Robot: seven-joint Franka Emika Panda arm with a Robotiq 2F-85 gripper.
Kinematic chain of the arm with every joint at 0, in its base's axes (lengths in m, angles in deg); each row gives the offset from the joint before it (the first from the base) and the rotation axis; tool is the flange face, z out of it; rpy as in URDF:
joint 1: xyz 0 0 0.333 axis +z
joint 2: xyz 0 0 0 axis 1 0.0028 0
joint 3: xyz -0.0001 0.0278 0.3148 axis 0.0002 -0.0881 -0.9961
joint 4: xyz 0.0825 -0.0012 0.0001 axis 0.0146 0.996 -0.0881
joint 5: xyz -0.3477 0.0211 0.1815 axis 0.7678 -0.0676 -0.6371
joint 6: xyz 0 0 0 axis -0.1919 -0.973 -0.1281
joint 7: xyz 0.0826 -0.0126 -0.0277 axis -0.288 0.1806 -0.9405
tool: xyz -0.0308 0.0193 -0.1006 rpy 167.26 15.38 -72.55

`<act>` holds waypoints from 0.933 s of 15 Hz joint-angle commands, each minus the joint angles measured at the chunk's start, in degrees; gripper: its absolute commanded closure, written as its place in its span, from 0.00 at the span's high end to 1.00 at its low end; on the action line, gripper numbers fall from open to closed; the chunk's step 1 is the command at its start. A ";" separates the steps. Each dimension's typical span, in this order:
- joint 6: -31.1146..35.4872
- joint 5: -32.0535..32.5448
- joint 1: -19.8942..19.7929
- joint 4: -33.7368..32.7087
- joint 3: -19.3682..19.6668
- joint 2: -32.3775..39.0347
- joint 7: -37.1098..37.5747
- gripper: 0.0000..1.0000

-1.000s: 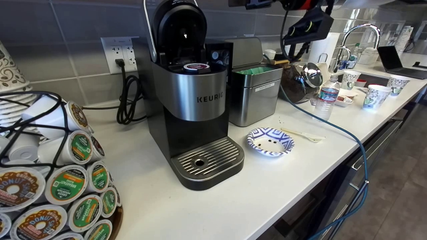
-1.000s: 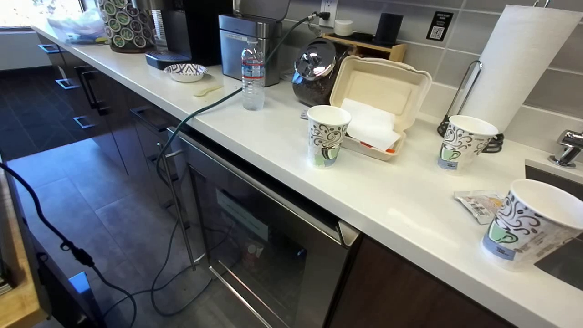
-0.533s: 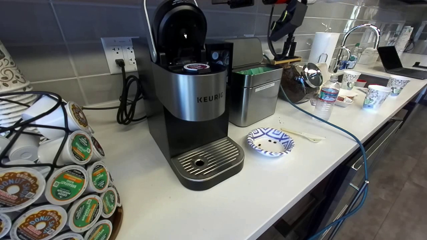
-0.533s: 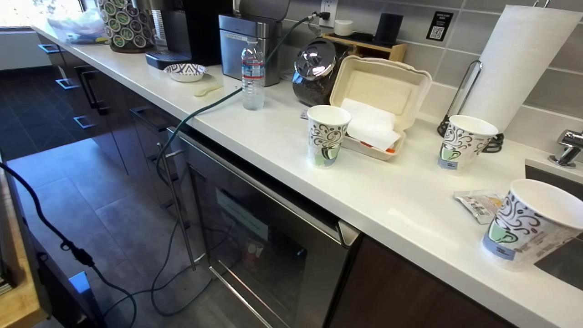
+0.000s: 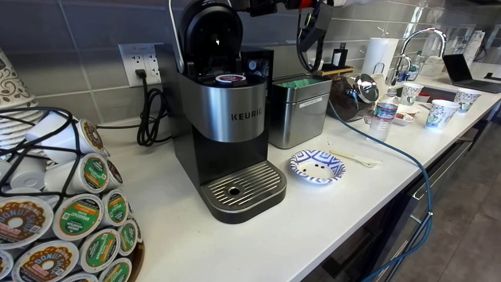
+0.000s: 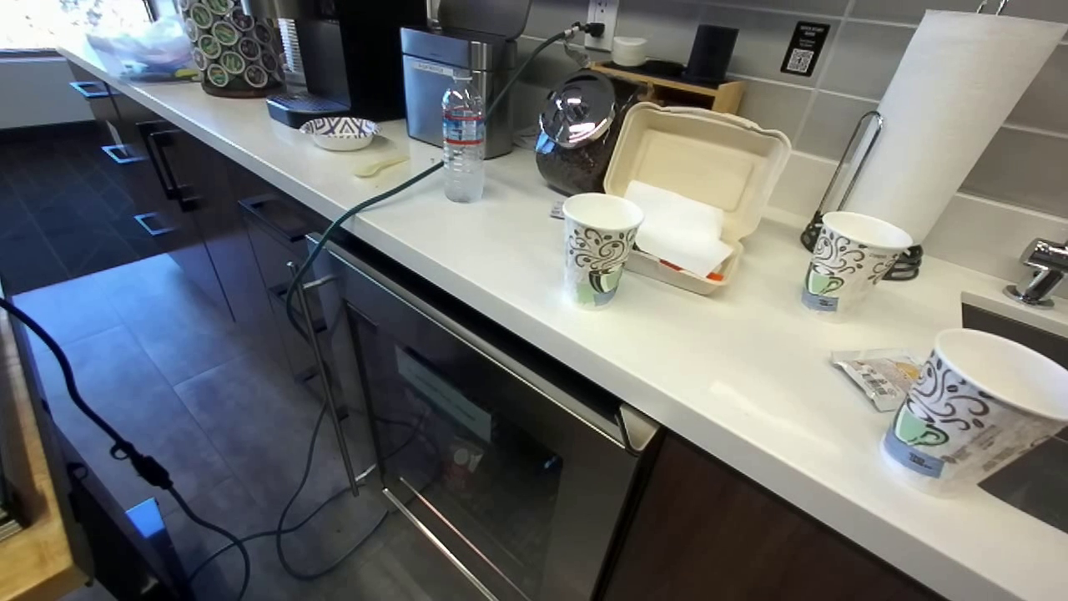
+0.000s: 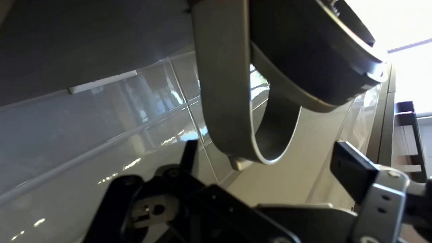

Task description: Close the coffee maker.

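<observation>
1. While our gripper (image 7: 269,159) stands wide apart, we face the raised lid (image 7: 310,57) and its handle (image 7: 224,84).
2. We see the coffee maker (image 5: 223,113) upright beside the metal box (image 5: 299,117).
3. White counter (image 5: 250,250) stretches between drip tray (image 5: 250,186) and front edge (image 5: 352,231).

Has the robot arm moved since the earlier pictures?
Yes: in an exterior view, judged against the metal box, the robot arm has moved left in the picture, toward the coffee maker.
</observation>
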 commanded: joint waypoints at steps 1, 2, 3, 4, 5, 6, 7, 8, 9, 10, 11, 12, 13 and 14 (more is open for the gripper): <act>0.71 2.77 1.28 -4.90 0.35 3.82 3.89 1.00; 0.34 3.25 1.41 -5.49 0.38 4.28 4.49 1.00; -0.09 3.78 1.48 -6.00 0.40 4.67 5.18 1.00; -0.87 4.27 1.41 -6.35 0.35 4.89 6.01 1.00; -1.83 5.33 1.34 -6.07 0.46 4.67 7.41 1.00; -3.07 6.42 1.19 -5.53 0.54 4.27 9.05 1.00; -4.58 7.53 0.91 -4.80 0.61 3.79 10.43 1.00; -6.04 8.21 0.55 -3.98 0.69 3.12 11.37 1.00; -7.39 8.83 0.26 -3.42 0.84 2.61 12.16 1.00; -9.15 9.11 -0.31 -2.59 0.90 1.90 12.55 1.00; -10.68 9.61 -0.66 -2.04 1.06 1.43 13.10 1.00; -12.74 10.26 -1.12 -1.10 1.18 0.79 13.55 1.00; -14.64 10.81 -1.55 -0.38 1.26 0.35 13.98 1.00; -16.76 11.53 -1.91 0.18 1.40 -0.08 14.63 1.00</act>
